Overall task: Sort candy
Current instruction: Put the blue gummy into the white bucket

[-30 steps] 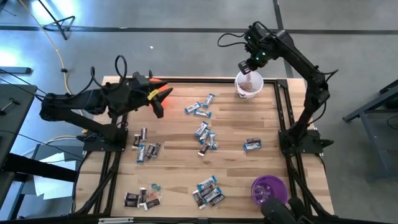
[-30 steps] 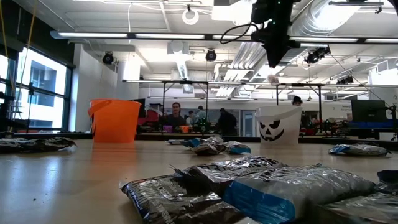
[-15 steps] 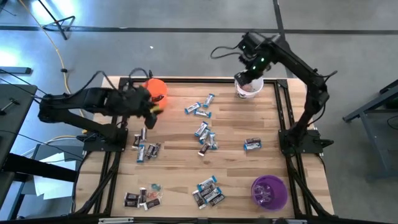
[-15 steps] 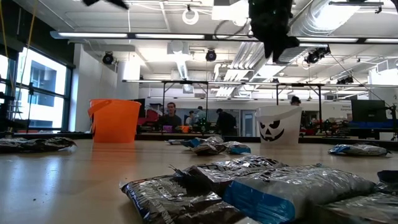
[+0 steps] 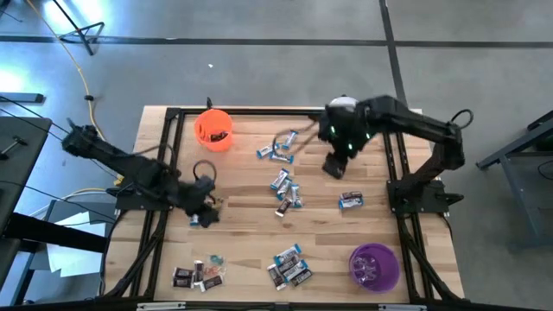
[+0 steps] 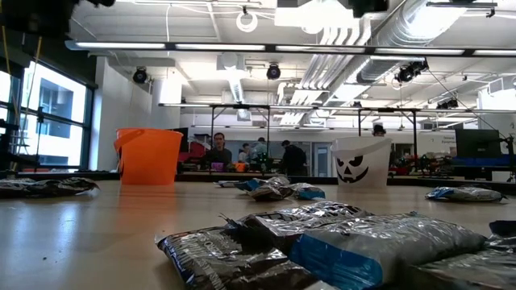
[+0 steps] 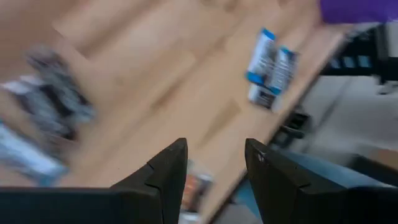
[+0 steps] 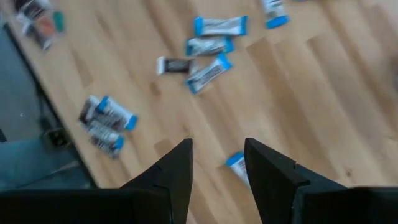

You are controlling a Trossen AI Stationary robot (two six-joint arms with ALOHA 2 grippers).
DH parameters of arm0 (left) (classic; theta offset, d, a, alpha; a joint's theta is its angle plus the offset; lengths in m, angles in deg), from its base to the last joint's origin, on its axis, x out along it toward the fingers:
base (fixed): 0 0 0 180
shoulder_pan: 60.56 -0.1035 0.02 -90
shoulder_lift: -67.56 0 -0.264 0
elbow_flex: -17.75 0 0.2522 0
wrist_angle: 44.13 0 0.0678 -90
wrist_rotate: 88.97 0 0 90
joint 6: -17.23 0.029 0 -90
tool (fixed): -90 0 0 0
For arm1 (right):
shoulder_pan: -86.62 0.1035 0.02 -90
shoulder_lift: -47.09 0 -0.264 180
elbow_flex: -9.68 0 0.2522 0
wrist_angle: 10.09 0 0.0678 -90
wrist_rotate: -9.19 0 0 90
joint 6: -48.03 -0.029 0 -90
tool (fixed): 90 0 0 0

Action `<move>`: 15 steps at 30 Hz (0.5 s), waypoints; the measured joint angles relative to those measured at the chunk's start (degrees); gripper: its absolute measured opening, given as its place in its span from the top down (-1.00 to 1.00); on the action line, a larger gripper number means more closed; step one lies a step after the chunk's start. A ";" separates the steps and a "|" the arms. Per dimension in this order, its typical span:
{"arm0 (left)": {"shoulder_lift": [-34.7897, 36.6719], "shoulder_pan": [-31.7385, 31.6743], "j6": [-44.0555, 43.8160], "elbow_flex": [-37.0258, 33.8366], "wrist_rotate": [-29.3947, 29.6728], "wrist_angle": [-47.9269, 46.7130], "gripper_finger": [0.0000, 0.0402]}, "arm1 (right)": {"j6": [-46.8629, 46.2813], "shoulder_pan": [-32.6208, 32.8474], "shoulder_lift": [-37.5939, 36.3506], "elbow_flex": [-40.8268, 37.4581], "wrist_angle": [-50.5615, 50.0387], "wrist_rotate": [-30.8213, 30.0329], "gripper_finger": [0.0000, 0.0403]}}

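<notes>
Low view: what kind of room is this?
Likely a shared robotics lab or workshop: exposed ceiling ducts, framed workbenches behind the table, and people working in the background.

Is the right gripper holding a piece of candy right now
No, in the right wrist view the right gripper stands open with nothing held between its fingers.

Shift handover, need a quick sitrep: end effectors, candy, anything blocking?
Left end effector open, empty, well above left candy cluster. Right end effector open, empty, over bare wood near single candy. Candy scattered across table. Nothing blocking.
</notes>
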 joint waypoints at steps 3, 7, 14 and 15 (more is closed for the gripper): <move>-1.39 5.16 -8.06 -2.39 0.40 4.32 0.26 | -4.48 6.31 -1.19 0.00 0.00 -3.17 0.32; -5.93 12.04 -16.74 -3.14 -0.22 4.88 0.26 | -9.30 13.64 -1.77 0.00 0.00 -6.31 0.32; -13.88 17.69 -18.48 -3.14 -6.81 7.92 0.26 | -15.49 21.67 -1.77 0.00 0.02 -9.49 0.32; -14.57 18.06 -15.17 -3.14 -5.91 8.21 0.26 | -16.65 22.25 -1.75 0.00 0.02 -10.25 0.32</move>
